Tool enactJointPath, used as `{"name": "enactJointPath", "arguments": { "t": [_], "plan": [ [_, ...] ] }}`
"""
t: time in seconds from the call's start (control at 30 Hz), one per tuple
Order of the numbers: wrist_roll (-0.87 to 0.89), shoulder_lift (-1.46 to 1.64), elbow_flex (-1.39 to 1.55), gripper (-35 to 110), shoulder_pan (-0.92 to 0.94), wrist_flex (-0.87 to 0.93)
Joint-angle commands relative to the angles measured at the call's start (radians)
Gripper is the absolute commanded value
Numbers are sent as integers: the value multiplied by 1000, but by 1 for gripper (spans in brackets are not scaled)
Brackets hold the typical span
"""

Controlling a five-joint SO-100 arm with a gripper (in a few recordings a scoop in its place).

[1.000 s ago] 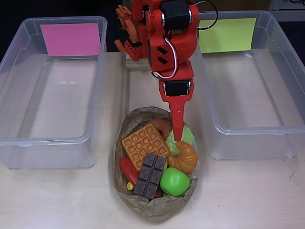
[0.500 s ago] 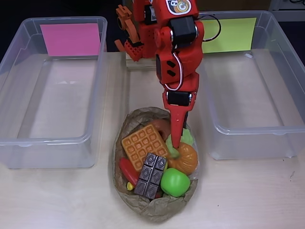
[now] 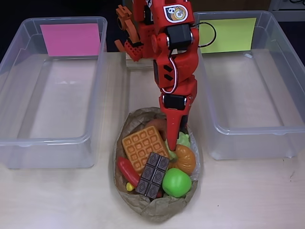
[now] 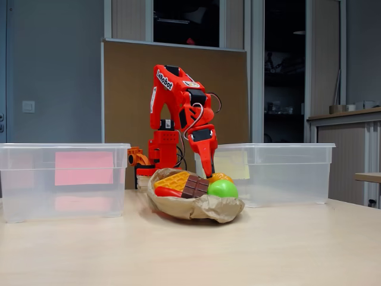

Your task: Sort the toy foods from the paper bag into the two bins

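Toys all lay in the bag (image 3: 152, 210); the gripper (image 3: 171, 145), its state unclear, reached beside the croissant (image 3: 185, 160), needing a firm grasp next.

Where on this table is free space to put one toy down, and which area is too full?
Both bins are empty: the pink-label bin and the yellow-green-label bin. Bare table lies in front of each bin, either side of the paper bag. The bag itself is crowded with toys, and the gripper reaches into it.

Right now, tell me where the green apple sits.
In the overhead view the green apple lies in the paper bag at its lower right, just below the croissant and right of the chocolate bar.
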Motion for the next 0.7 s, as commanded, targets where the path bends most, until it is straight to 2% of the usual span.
{"name": "enactJointPath", "arguments": {
  "t": [0.0,0.17,0.23,0.47,0.67],
  "plan": [
    [21,-11,3,30,5,-6],
    [112,-41,-23,32,-15,2],
    [123,-81,-23,33,-34,-49],
    [-44,-242,-55,27,-35,-175],
    [-158,-242,-58,13,-25,-230]
  ]
}}
